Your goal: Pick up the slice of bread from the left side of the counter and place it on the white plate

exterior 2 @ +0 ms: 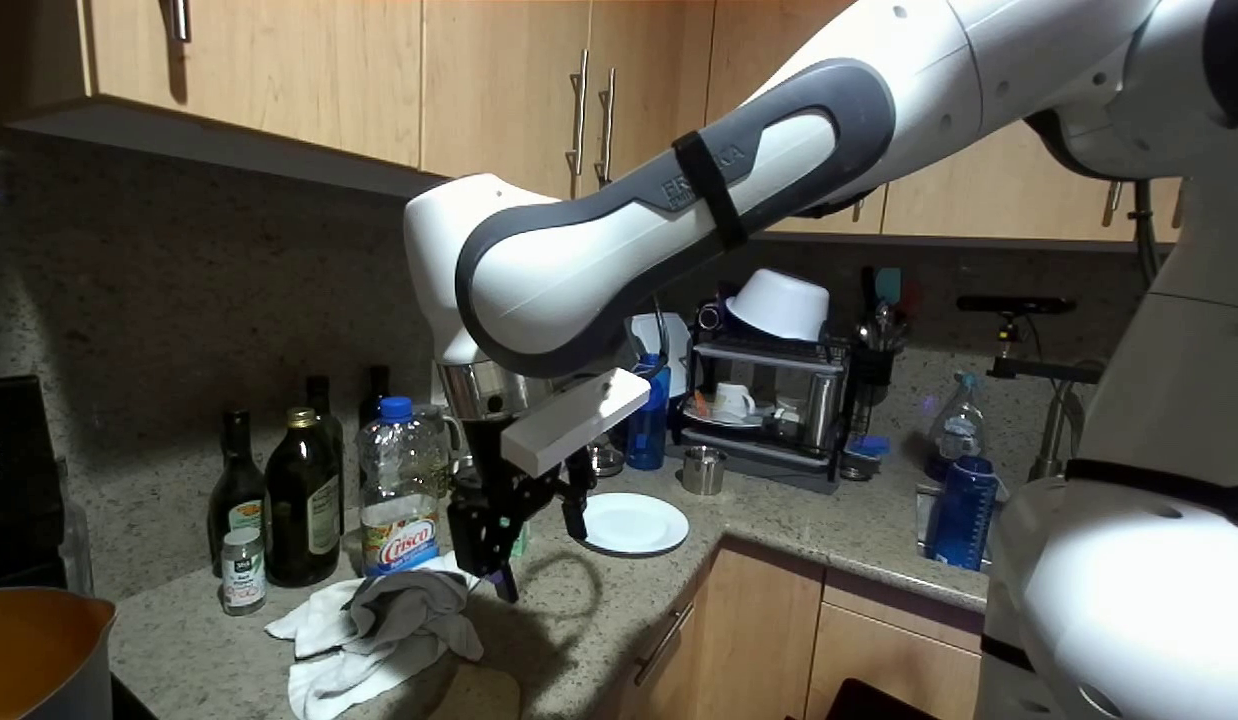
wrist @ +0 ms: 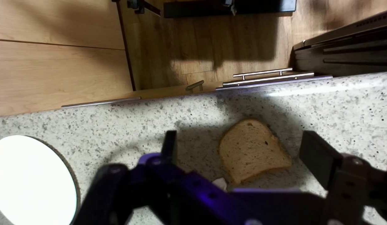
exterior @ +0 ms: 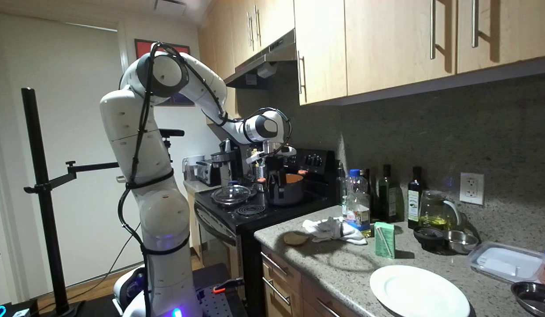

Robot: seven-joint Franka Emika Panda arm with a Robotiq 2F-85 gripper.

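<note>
The slice of bread (wrist: 253,150) lies flat on the speckled stone counter (wrist: 193,115) close to its front edge. It also shows in both exterior views (exterior: 295,239) (exterior 2: 479,695), cut by the bottom edge in one of them. My gripper (wrist: 240,140) is open and empty, pointing down above the counter. In the wrist view its two fingers stand apart, with the bread between them in the picture, nearer the right finger. The gripper also shows in both exterior views (exterior: 276,189) (exterior 2: 541,555). The empty white plate (exterior: 420,293) lies farther along the counter, at left in the wrist view (wrist: 32,181).
A crumpled white and grey towel (exterior: 334,231) lies beside the bread. A large oil bottle (exterior 2: 399,490), dark bottles (exterior 2: 304,500) and a green box (exterior: 384,240) stand behind. A pot (exterior: 288,191) sits on the black stove (exterior: 250,220). A clear container (exterior: 506,260) lies beyond the plate.
</note>
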